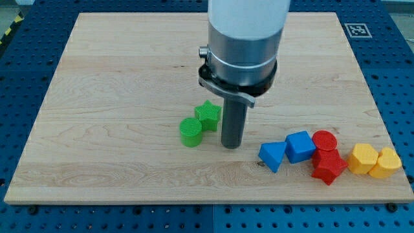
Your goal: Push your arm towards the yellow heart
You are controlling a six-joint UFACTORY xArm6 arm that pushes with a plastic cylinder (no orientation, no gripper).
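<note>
Eight blocks sit on the board (97, 77), two of each colour.

Green, two: a star (208, 114) and a cylinder (191, 131) at its 7 o'clock.

Blue, two: a triangle (272, 155) and a cube (300, 145) at its 2 o'clock.

Red, two: a cylinder (324, 140) and an angular block (328, 166) at its 6 o'clock.

Yellow, two: a hexagon-like block (363, 158) and a heart (386, 162) at its 3 o'clock.

One rod, one tip (231, 146).

Yellow heart (388, 162) — green star (208, 114)
</note>
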